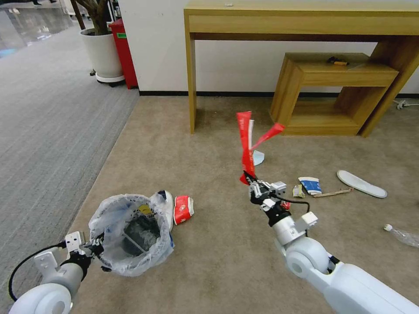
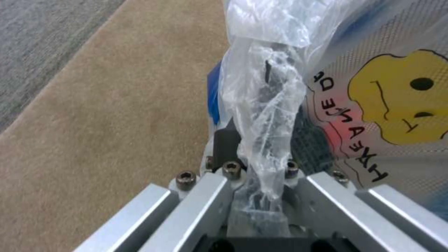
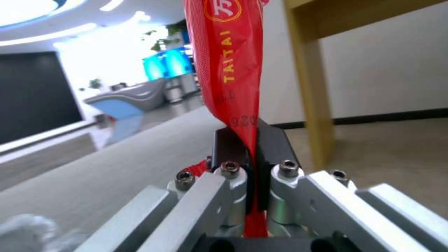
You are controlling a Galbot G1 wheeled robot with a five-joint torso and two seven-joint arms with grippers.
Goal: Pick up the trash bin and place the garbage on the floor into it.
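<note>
- A tall wooden bench (image 1: 301, 22) stands against the white wall (image 1: 152, 43).
- Tucked under it, a lower wooden shelf unit (image 1: 336, 93) with a small dark object (image 1: 337, 60) on top.
- Far left, a white planter (image 1: 102, 54), a red box (image 1: 123, 52) just beside it.
- Grey striped carpet (image 1: 48, 117) runs alongside.

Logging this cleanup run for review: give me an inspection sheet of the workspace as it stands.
Surface: beige carpet, grey striped carpet to its left.
Job's things: trash bin with bag; red wrapper raised.
Clutter: red pack, paper cup, stick, slipper, bottle on the carpet.
Grippers: left gripper shut on the bin's bag-covered rim; right gripper shut on the wrapper.
Cables: black cable at left wrist.
Surroundings: wooden desk, planter.
</note>
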